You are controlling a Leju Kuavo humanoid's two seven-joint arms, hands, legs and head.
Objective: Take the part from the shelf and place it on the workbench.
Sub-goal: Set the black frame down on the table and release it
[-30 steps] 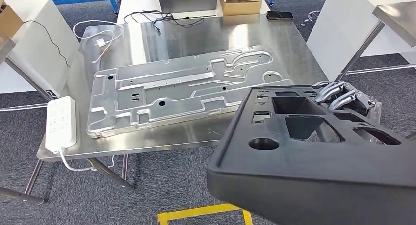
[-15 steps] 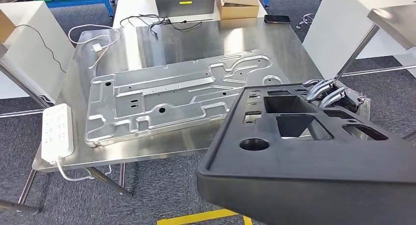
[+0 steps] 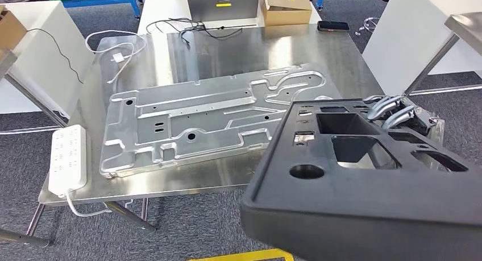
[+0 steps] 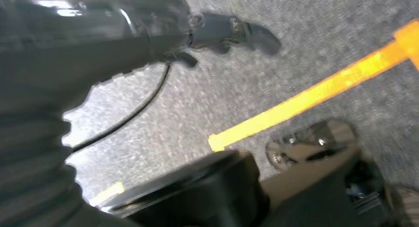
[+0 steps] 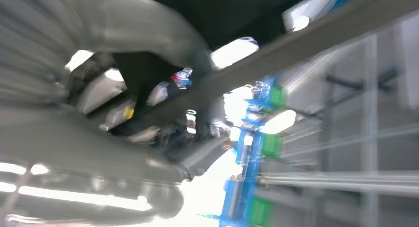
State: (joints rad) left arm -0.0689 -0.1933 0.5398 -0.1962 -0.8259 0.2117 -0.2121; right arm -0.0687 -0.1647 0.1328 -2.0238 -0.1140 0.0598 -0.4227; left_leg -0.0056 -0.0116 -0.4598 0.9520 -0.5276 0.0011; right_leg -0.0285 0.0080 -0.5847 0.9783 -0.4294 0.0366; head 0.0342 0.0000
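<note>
Black moulded part (image 3: 364, 181) hangs before the steel workbench (image 3: 227, 56) in my head view, my right hand (image 3: 395, 112) hooked over its far edge; it could clip the aluminium plate (image 3: 210, 119). Left wrist: blurred, grasp unclear. Right wrist: fingers (image 5: 148, 96) clamp the part's edge.

Industrial workshop or factory test floor. Stainless steel workbench (image 3: 227, 50) carrying a large machined aluminium plate (image 3: 210, 116); grey carpet tile floor with yellow marking tape (image 4: 316, 93); white power strip (image 3: 68, 158), loose cables, cardboard box (image 3: 286, 5), green crates on blue racking behind.
</note>
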